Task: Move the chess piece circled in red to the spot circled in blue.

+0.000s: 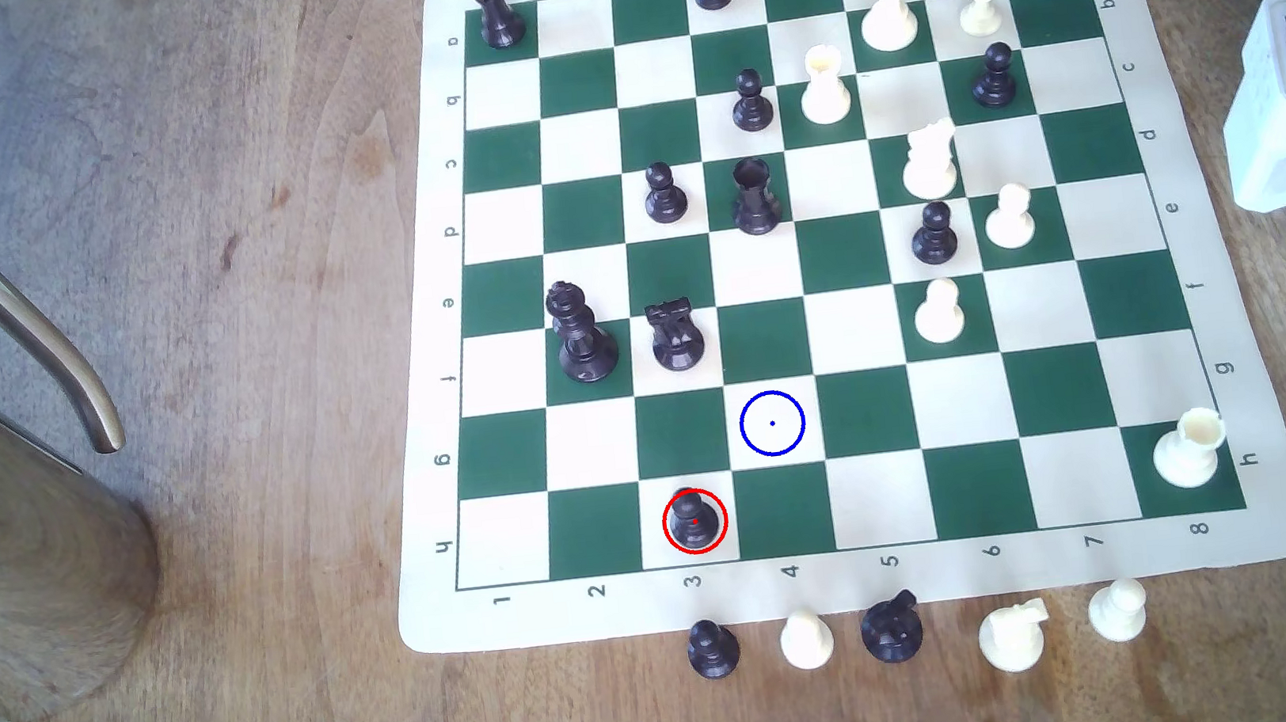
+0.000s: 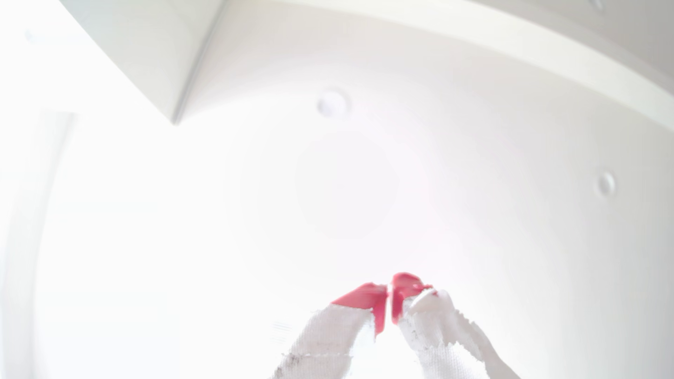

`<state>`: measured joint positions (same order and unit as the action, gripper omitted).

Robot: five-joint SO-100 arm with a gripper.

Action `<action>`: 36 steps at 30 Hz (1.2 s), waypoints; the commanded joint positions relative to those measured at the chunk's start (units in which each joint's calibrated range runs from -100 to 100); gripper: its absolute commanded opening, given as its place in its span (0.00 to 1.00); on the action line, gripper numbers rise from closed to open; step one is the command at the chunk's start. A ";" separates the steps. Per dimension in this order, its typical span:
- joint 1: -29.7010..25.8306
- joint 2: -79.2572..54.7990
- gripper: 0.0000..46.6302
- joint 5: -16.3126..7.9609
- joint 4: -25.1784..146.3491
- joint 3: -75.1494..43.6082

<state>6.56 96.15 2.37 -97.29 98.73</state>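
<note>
resting black pawn point(image 1: 694, 519) (red-ringed), fingers point(image 2: 379, 302) pressed together

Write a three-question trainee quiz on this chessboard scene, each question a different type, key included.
1. True or false: the red-ringed black pawn stands on a cream square.
2. Which way does the blue-ringed square lie from that pawn? A) diagonally adjacent B) same row C) across the board
3. Fill in: the pincer fingertips are ___ in colour.

Key: 1 true; 2 A; 3 red.
</note>
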 commanded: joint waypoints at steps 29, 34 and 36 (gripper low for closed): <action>-8.64 -0.39 0.00 -4.64 101.22 -23.30; -14.89 -2.51 0.00 -1.71 114.90 -27.93; -16.30 -5.23 0.00 -1.32 122.52 -32.64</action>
<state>-5.97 95.22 -0.37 12.43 77.23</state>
